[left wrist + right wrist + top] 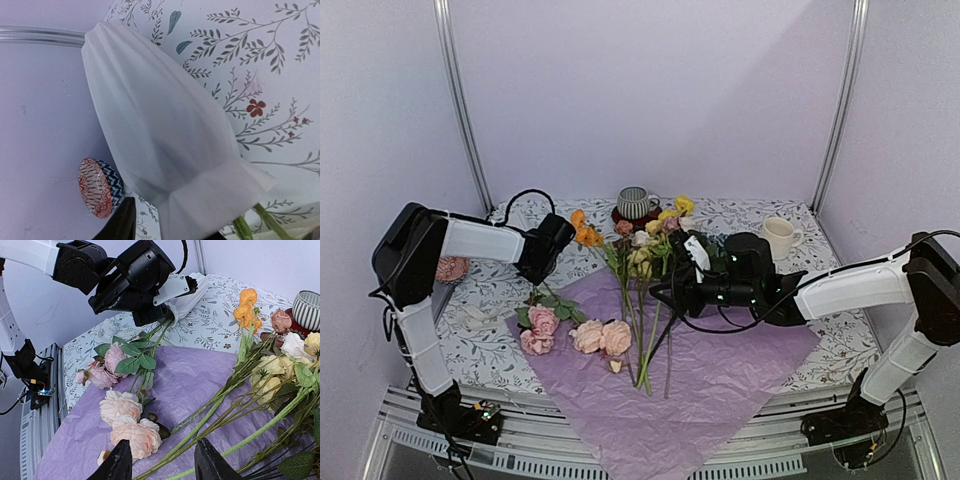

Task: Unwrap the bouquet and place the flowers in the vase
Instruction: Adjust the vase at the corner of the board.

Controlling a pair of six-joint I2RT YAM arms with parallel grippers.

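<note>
Purple paper (720,390) lay flat with the flowers (638,262) spread on it. My left pincer (172,300) was closing on the vase (160,125), tipped over; I needed to stand it up first. My right pincer (165,462) hung open over them

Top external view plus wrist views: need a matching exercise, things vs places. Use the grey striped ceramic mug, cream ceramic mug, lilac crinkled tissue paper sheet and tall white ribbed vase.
Things:
1. grey striped ceramic mug
2. cream ceramic mug
3. lilac crinkled tissue paper sheet
4. tall white ribbed vase

Places:
A. spread flat at the near edge of the table, flower stems lying on it
B. back right of the table
C. left side, green stems at its mouth
D. back centre, behind the flower heads

Pairs: 1-D, 2-B, 3-A, 4-C
</note>
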